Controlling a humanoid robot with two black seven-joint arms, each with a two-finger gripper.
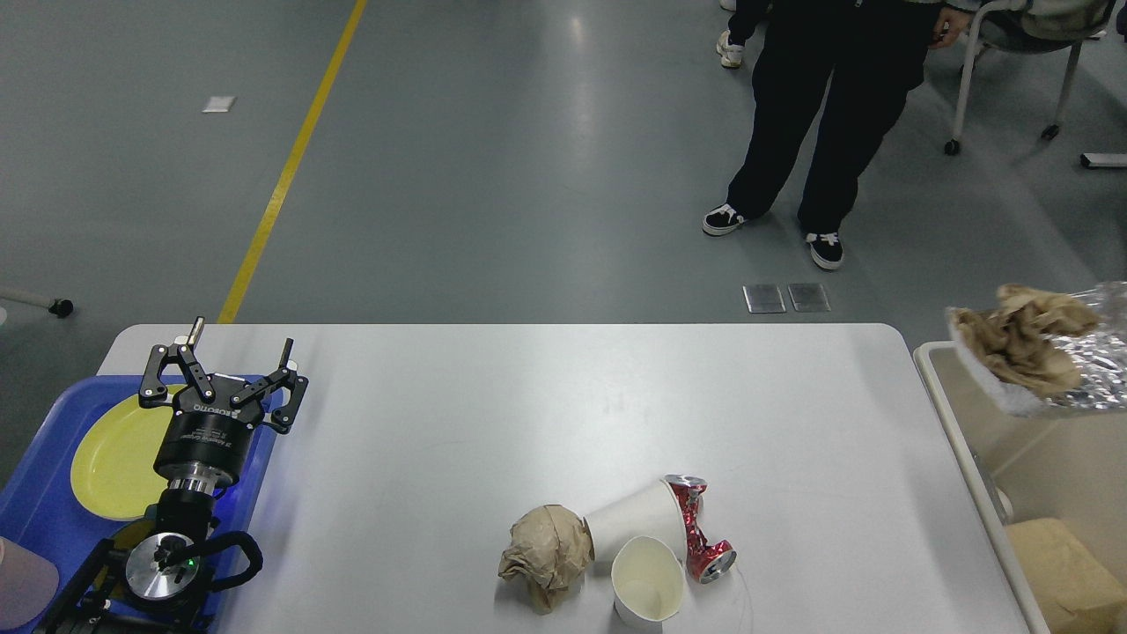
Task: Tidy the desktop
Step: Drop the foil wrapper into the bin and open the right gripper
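The white desktop (493, 414) fills the middle of the head view. Near its front edge lie a crumpled brown paper ball (546, 555), two white paper cups (647, 577) and a crushed red can (703, 528). My left gripper (220, 357) is open and empty above the desktop's left end, over the blue tray. A foil tray with crumpled brown paper (1034, 357) hangs in the air past the desktop's right end, above the cream bin. My right gripper is out of view beyond the right edge.
A blue tray (40, 493) with a yellow plate (110, 458) sits at the left end. A cream bin (1048, 502) stands at the right end with brown paper inside. A person (810, 132) stands on the floor beyond the table, beside a chair (1012, 53).
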